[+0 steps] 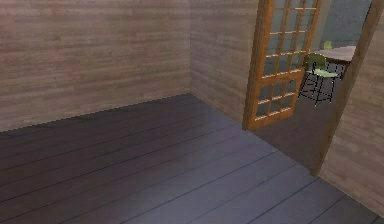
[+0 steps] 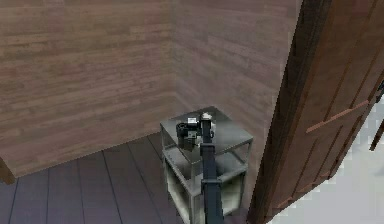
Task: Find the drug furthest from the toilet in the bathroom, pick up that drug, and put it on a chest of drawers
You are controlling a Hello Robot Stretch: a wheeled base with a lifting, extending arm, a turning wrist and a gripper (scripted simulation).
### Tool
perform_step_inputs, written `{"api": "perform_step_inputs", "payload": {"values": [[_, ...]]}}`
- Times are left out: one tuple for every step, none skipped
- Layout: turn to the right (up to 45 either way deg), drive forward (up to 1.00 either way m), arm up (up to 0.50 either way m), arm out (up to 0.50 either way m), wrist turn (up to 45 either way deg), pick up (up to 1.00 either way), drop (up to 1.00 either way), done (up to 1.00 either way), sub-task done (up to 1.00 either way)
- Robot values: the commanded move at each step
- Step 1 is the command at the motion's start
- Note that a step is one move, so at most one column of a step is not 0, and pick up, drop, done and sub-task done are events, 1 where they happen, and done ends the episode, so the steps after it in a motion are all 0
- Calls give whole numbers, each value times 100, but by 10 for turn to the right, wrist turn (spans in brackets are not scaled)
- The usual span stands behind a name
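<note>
Nearest in the arm side view, dark arm [image 2: 212, 190] rising over a small grey shelved desk [image 2: 232, 140]. At the arm's far end, pincer [image 2: 186, 132] at the desk's top; cannot tell its grip, any load in it, or a drug there. Just beside the desk, a dark wooden door [image 2: 320, 110]. In the forward view, dark plank floor [image 1: 150, 160], then a glazed door [image 1: 280, 60], beyond it a chair [image 1: 318, 75] by a table [image 1: 343, 52].
</note>
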Motion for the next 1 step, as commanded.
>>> {"api": "perform_step_inputs", "payload": {"values": [[0, 0, 28, 0, 0, 0, 0, 0, 0]]}}
